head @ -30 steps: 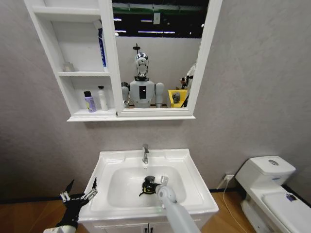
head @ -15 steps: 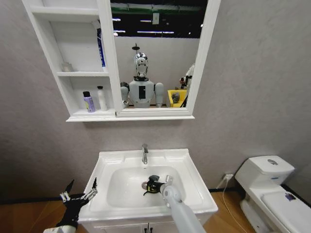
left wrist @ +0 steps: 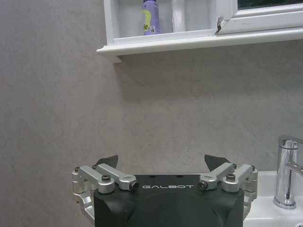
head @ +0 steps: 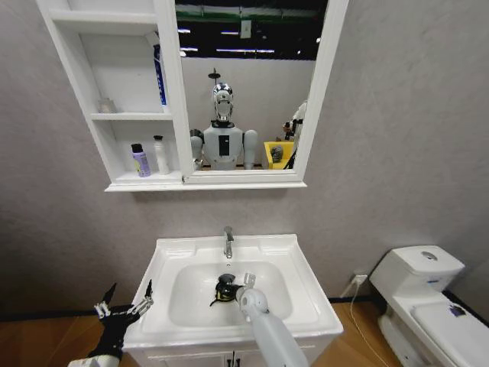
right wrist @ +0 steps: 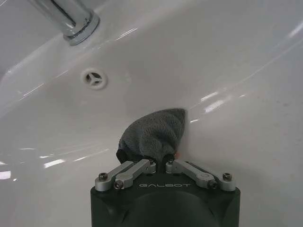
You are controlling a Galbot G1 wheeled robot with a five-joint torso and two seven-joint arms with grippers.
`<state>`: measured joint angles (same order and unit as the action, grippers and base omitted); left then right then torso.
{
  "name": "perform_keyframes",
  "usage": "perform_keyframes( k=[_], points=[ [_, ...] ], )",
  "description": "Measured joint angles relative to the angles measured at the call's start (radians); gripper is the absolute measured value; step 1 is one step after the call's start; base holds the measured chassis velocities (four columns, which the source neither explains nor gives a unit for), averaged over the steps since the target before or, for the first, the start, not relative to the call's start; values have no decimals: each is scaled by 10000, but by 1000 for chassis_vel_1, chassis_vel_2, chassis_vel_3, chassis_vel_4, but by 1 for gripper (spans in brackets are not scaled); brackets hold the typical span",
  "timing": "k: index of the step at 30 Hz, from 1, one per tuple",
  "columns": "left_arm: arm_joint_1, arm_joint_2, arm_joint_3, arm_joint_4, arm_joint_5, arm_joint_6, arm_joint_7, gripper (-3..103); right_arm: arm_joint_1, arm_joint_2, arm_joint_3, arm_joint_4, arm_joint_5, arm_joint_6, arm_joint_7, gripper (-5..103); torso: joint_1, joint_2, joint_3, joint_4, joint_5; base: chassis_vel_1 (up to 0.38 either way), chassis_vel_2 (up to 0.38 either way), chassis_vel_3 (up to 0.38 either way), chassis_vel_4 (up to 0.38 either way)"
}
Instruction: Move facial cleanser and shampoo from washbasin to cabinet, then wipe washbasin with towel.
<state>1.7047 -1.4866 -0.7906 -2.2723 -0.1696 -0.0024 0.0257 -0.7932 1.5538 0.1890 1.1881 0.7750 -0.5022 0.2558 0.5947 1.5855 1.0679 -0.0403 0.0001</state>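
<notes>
You have both bottles (head: 150, 157) on the cabinet (head: 122, 115), probably; right gripper (right wrist: 160, 163) pinches the towel (right wrist: 154, 135), wiping the washbasin (head: 306, 294); left gripper (left wrist: 163, 166) spread, idle.

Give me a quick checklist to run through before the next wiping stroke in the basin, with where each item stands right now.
1. Towel gripped: ok, the right gripper has its fingers shut on it.
2. Towel touching the washbasin: ok, it is pressed against the bowl wall below the overflow hole.
3. Tap clear of the right arm: ok, apart from it, behind the towel.
4. Bottles off the basin: ok, a purple bottle and a white bottle stand on the cabinet bottom shelf.
5. Left gripper out of the way: ok, open, beside the basin's left edge.
6. Bowl wiped all over: cannot tell.
</notes>
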Motion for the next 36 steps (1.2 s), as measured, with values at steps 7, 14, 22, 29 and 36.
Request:
perform_keyframes(
  k=[7, 14, 22, 29, 36],
  points=[
    [-1, 0, 0, 0, 0, 0, 0, 100, -223, -547, 395, 647, 520, -203, 340, 4, 0, 1, 0, 0, 0, 0, 0, 0, 0],
    [-1, 0, 0, 0, 0, 0, 0, 100, -35, -431, 160, 751, 1079, -921, 329, 4, 0, 1, 0, 5, -1, 0, 0, 0, 0],
    [0, 0, 0, 0, 0, 0, 0, 100, 76, 244, -492, 479, 1832, -1552, 850, 4, 0, 0, 0, 4, -2, 0, 0, 0, 0],
    [0, 0, 0, 0, 0, 0, 0, 100, -20, 226, -255, 479, 2022, -1568, 918, 4, 0, 0, 0, 4, 0, 0, 0, 0, 0],
    [-1, 0, 0, 0, 0, 0, 0, 100, -372, -333, 334, 974, 2570, -1582, 1266, 4, 0, 0, 0, 2, 1, 0, 0, 0, 0]
  ],
)
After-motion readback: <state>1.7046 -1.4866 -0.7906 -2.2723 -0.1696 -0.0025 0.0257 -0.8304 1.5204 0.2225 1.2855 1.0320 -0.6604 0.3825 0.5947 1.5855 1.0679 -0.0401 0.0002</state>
